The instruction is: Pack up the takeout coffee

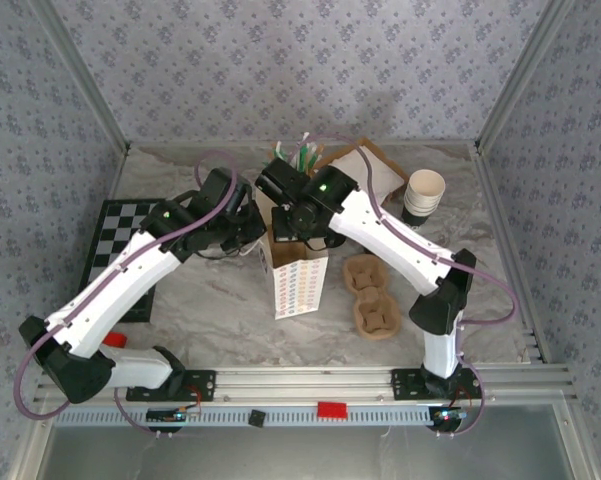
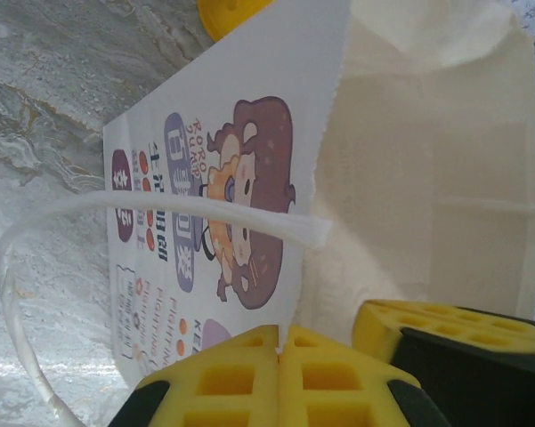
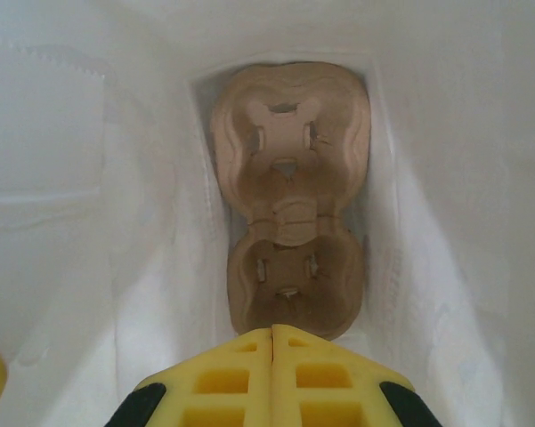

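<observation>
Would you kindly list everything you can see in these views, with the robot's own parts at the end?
paper bag: one, white with a printed pattern, upright at the centre of the table
pulp cup carrier: two, brown; one at the bag's bottom, the other on the table right of the bag
paper cups: one stack, cream, far right
checkerboard: one, black and white, left side
cardboard box: one, brown, white sheet inside, at the back
straws: several, green and white, at the back, left of the box
left gripper: one, yellow pads, shut on the bag's rim
right gripper: one, yellow pads, shut, inside the bag
</observation>
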Motion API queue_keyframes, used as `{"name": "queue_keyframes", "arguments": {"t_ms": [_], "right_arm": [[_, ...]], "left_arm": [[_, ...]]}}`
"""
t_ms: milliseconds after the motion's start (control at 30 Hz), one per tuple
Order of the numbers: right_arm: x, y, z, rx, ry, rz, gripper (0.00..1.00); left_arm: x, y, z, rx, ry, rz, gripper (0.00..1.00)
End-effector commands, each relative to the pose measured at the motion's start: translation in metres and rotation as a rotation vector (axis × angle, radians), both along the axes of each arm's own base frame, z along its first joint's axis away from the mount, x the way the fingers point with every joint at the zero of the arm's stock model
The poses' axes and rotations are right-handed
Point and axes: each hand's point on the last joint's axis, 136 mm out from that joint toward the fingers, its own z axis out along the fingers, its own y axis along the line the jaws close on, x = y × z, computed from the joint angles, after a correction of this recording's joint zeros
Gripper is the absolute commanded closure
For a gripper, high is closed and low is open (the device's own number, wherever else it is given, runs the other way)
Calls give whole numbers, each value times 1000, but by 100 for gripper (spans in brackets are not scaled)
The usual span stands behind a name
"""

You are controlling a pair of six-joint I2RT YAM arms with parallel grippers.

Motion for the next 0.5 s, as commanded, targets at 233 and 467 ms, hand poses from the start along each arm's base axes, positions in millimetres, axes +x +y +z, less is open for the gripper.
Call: {"name": "queue_keyframes", "arguments": {"t_ms": [233,467], "right_arm": [[21,19,-36,-3,32,-38,100],[25,19,-50,0,60,-61,100]], "left_arm": [[0,-4,9,-66,-36,7,100],[-2,-1,6,-53,-31,8,100]]}}
